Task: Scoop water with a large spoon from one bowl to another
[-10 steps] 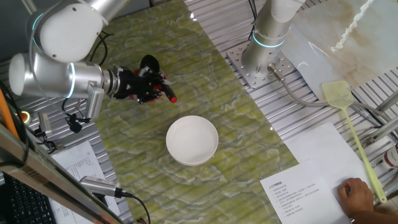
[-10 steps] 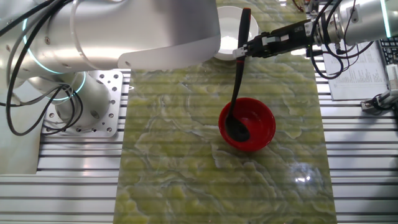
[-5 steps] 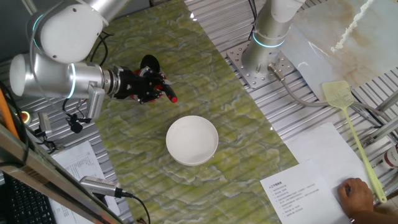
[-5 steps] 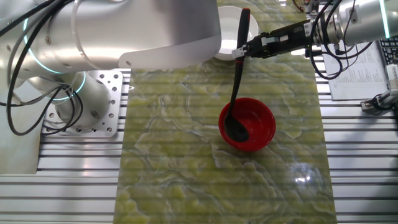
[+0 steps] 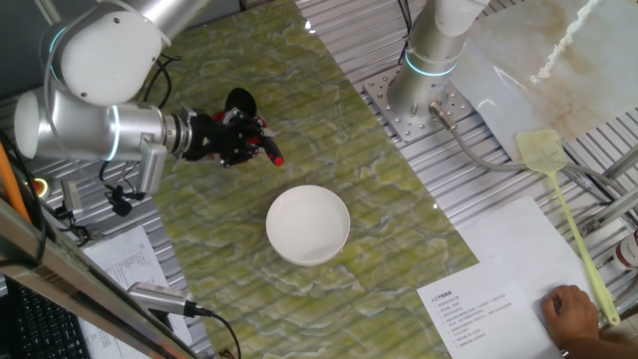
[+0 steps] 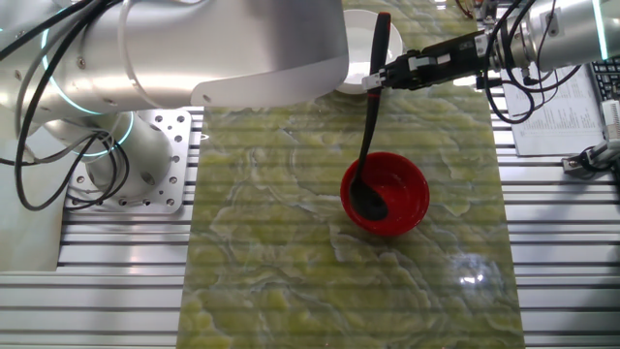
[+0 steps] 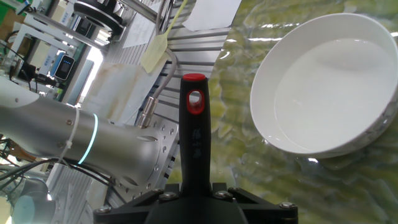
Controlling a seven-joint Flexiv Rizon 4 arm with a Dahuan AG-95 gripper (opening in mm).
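My gripper [image 6: 389,74] is shut on the upper handle of the large spoon [image 6: 368,136], a black ladle with a red tip. The ladle hangs steeply, its round head [image 6: 367,203] held above the red bowl [image 6: 409,198]. I cannot make out water in the red bowl. In the hand view the handle [image 7: 194,143] rises from between the jaws, red tip [image 7: 194,79] on top, with the white bowl [image 7: 323,87] to its right. In one fixed view the gripper [image 5: 237,138] sits left of the white bowl [image 5: 308,224], hiding the red bowl.
A second silver arm's base [image 5: 431,60] stands at the table's far side. A yellow-green fly swatter [image 5: 558,204] lies on the metal slats. Printed paper [image 5: 478,314] and a person's hand [image 5: 573,314] are at the near corner. A big silver arm [image 6: 194,48] overhangs the other fixed view.
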